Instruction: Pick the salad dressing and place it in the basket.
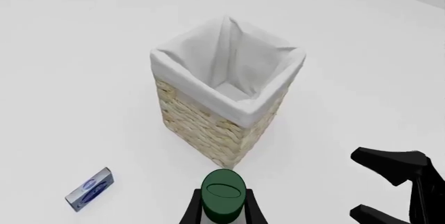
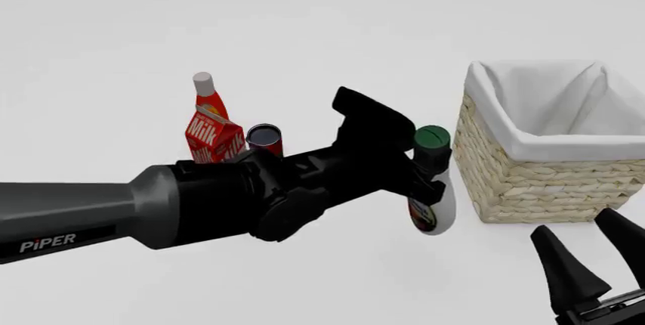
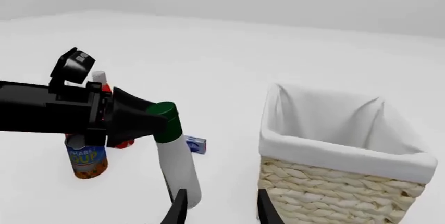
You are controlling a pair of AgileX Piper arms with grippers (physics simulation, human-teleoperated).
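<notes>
Holding the white pear-shaped salad dressing bottle with dark green cap (image 2: 433, 181) by its neck, just under the cap, is the left gripper (image 2: 421, 166); fingers are clamped on either side of the neck. In the left wrist view the green cap (image 1: 223, 200) sits right between the two black fingers (image 1: 190, 211), cap top facing the camera. Bottle body hangs below the fingers, roughly upright, slightly tilted. Whether its base is touching the white table (image 2: 302, 23) or lifted clear of it is hard to tell from these angles.

Bottle is just left of the square tan wicker basket with white cloth lining (image 2: 524, 181), not over it, small gap between them. Basket interior shows only lining.

Right gripper (image 2: 605, 253) is at the near right corner, in front of the basket, fingers spread apart, nothing between them.

Left-far cluster, behind the left arm: red milk carton (image 2: 214, 137), red bottle with white cap (image 2: 207, 92) behind it, dark cylindrical can (image 2: 265, 138) just right of the carton. The right wrist view also shows a can with a blue and orange label (image 3: 87, 162) partly hidden by the arm, and a small blue-white box (image 3: 195, 144) lying flat beyond the dressing bottle.
</notes>
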